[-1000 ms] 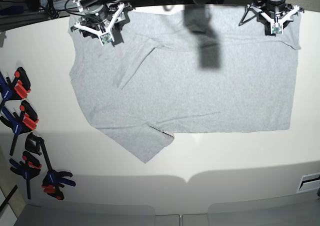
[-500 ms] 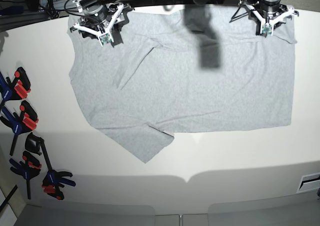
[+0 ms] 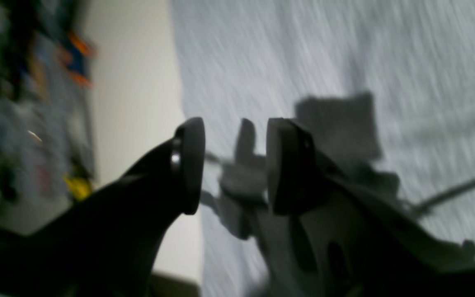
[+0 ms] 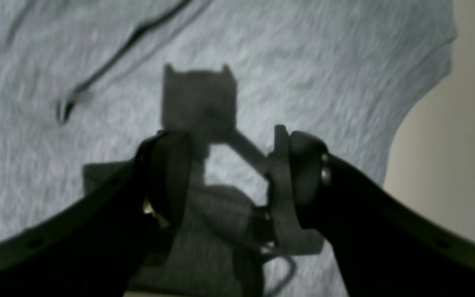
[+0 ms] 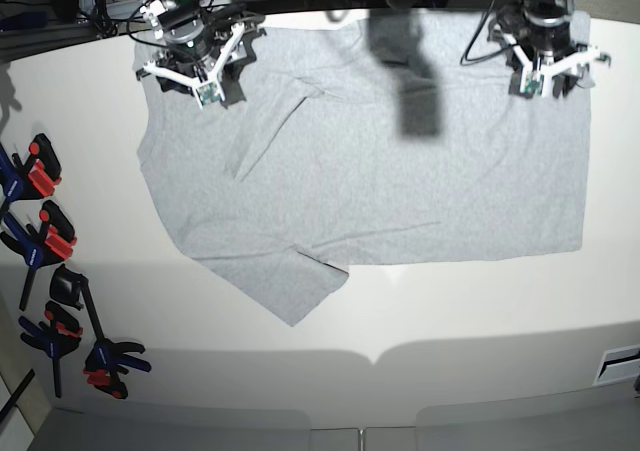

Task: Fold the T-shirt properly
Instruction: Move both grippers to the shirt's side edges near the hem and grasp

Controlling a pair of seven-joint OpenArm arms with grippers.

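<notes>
The light grey T-shirt (image 5: 400, 181) lies spread flat on the white table (image 5: 450, 311), plain side up with no lettering showing. One sleeve (image 5: 290, 291) sticks out at the near left. My left gripper (image 5: 548, 71) hovers over the shirt's far right corner. In the left wrist view it (image 3: 233, 165) is open and empty above the shirt (image 3: 344, 62), close to the hem edge. My right gripper (image 5: 198, 71) hovers over the far left corner. In the right wrist view it (image 4: 237, 173) is open and empty above the shirt (image 4: 303, 62).
Several blue and black clamps with red pads (image 5: 45, 236) lie along the table's left edge. A raised crease (image 5: 270, 121) runs across the shirt's left part. A dark shadow (image 5: 415, 81) falls on the shirt's far middle. Cables and clutter sit behind the table's far edge.
My left gripper has moved from the table's far edge toward the near side, over the shirt's far right corner. My right gripper has shifted only slightly. The shirt lies much as before.
</notes>
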